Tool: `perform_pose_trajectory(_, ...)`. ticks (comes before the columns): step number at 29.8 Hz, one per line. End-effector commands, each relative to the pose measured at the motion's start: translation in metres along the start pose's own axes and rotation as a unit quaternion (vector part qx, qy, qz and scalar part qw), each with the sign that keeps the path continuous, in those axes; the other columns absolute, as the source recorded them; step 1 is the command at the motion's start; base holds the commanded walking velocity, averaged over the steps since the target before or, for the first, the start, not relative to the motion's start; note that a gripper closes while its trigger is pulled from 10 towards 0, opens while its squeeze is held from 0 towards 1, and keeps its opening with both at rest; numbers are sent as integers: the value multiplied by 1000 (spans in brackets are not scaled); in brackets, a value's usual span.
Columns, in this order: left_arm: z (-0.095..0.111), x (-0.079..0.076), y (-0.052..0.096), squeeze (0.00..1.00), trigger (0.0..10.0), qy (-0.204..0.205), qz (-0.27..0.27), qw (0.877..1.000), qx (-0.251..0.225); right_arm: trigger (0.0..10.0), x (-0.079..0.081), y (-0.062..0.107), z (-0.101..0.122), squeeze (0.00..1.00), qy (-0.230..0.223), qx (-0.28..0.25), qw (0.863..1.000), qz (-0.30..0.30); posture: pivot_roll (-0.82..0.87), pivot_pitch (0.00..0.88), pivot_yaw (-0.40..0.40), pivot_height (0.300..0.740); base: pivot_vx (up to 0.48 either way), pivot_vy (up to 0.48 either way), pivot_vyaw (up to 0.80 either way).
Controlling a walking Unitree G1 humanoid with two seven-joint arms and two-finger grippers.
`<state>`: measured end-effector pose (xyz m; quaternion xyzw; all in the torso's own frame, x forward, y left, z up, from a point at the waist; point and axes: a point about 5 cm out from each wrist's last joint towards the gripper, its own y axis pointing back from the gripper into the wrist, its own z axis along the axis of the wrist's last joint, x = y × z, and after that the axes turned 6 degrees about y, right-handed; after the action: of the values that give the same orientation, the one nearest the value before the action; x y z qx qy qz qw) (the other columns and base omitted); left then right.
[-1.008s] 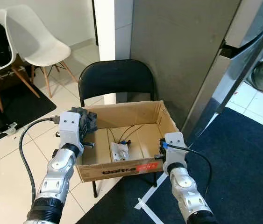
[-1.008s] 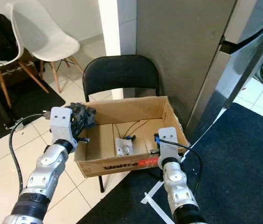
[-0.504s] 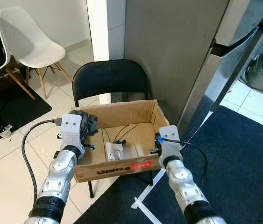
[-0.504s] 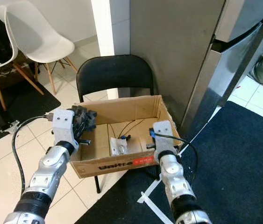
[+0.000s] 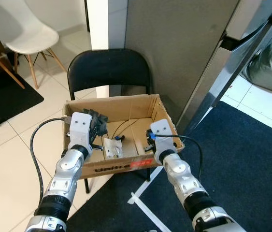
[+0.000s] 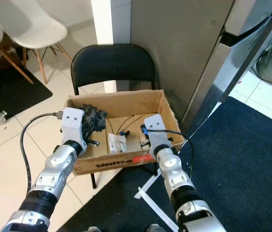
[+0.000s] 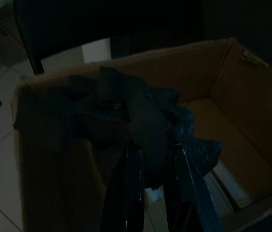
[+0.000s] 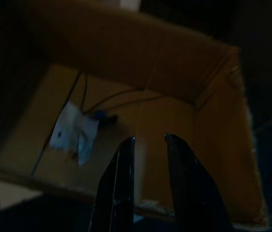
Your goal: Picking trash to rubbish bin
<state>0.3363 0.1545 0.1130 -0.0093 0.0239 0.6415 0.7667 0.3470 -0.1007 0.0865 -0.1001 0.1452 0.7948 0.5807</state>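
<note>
**A:** Cardboard box (image 5: 126, 166) sits on the seat of the black folding chair (image 5: 107, 72). Left gripper (image 7: 151, 157) is over the box's left end, fingers pinched on a crumpled dark plastic bag (image 7: 121, 113). The bag hangs above the box floor, bunched around the finger tips.

**B:** How does it look to handle?

**A:** Soft and light, I'd judge. Thin film, all folds, no stiffness. Nothing to break. The risk is slip: film like that can slide out if only one loose flap is caught. The wrist view shows a thick wad pinched between the fingers, which is the better hold.

**B:** Right side?

**A:** Right gripper (image 8: 147, 145) is poised over the box's near right edge, fingers a narrow gap apart with nothing between them. It looks down on a white wrapper (image 8: 73, 133) lying flat on the box floor, with thin black wires (image 6: 128, 129) beside it.

**B:** Would that wrapper be harder?

**A:** Probably. Flat against cardboard, little to bite. A raised crease or edge would be the place to pinch. The wires may tangle if caught along with it.
</note>
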Motion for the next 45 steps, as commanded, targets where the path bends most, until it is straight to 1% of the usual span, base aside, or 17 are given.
perform_pose_trajectory(1, -10, -7, 5, 0, 10000, 3, -10, 1000, 13, 10000, 9, 1, -5, 0, 10, 5, 999, 30, -1, 261, -65, 740, 0, 0, 0)
perform_pose_trajectory(3, -13, -11, 8, 0, 10000, 9, -22, 1000, 14, 10000, 14, 2, -5, 0, -17, -5, 998, 61, -3, 267, -65, 740, 0, 0, 0)
perform_pose_trajectory(5, -15, -19, 12, 0, 10000, 12, -45, 999, 17, 10000, 22, 1, -1, 0, -73, -23, 991, 113, -6, 268, -62, 740, 0, 0, 0)
perform_pose_trajectory(7, -15, -22, 13, 0, 10000, 14, -58, 998, 17, 10000, 26, 1, 3, 0, -96, -35, 985, 137, -6, 269, -62, 740, 0, 0, 0)
perform_pose_trajectory(8, -15, -22, 13, 0, 10000, 14, -58, 998, 17, 10000, 26, 1, 3, 0, -96, -35, 985, 137, -6, 269, -62, 740, 0, 0, 0)
perform_pose_trajectory(11, -17, -31, 20, 0, 10000, 6, -95, 995, 28, 10000, 36, -2, 15, 0, -137, -66, 970, 192, 1, 264, -58, 740, 0, 0, 0)
perform_pose_trajectory(12, -17, -31, 20, 0, 10000, 6, -95, 995, 28, 10000, 36, -2, 15, 0, -137, -66, 970, 192, 1, 264, -58, 740, 0, 0, 0)
perform_pose_trajectory(15, -19, -32, 24, 0, 10000, 1, -105, 994, 31, 10000, 43, -3, 22, 0, -175, -84, 954, 227, 5, 262, -58, 740, 0, 0, 0)
perform_pose_trajectory(24, -20, -31, 28, 0, 10000, -1, -107, 993, 40, 10000, 44, -5, 28, 0, -188, -103, 949, 231, 8, 256, -43, 740, 0, 0, 0)
perform_pose_trajectory(26, -24, -27, 32, 0, 10000, -4, -98, 994, 50, 10000, 44, -6, 29, 0, -184, -105, 951, 224, 11, 257, -41, 740, 0, 0, 0)
perform_pose_trajectory(28, -29, -14, 37, 0, 10000, -11, -57, 996, 60, 10000, 43, -7, 29, 0, -181, -103, 956, 207, 14, 257, -39, 740, 0, 0, 0)
perform_pose_trajectory(29, -29, -14, 37, 0, 10000, -11, -57, 996, 60, 10000, 43, -7, 29, 0, -181, -103, 956, 207, 14, 257, -39, 740, 0, 0, 0)
perform_pose_trajectory(30, -30, 2, 37, 0, 10000, -11, -9, 998, 58, 10000, 41, -9, 30, 0, -177, -101, 960, 193, 15, 258, -40, 740, 0, 0, 0)
perform_pose_trajectory(31, -30, 2, 37, 0, 10000, -11, -9, 998, 58, 10000, 41, -9, 30, 0, -177, -101, 960, 193, 15, 258, -40, 740, 0, 0, 0)
perform_pose_trajectory(32, -27, 13, 37, 0, 10000, -13, 12, 998, 54, 10000, 40, -9, 30, 0, -175, -102, 961, 188, 17, 259, -42, 740, 0, 0, 0)
perform_pose_trajectory(38, -22, 32, 33, 0, 10000, -24, 24, 998, 55, 10000, 40, -11, 32, 0, -171, -100, 963, 185, 17, 261, -44, 740, 0, 0, 0)
perform_pose_trajectory(45, -20, 41, 25, 0, 10000, -33, 12, 997, 62, 10000, 40, -11, 32, 0, -168, -104, 962, 186, 14, 263, -41, 740, 0, 0, 0)
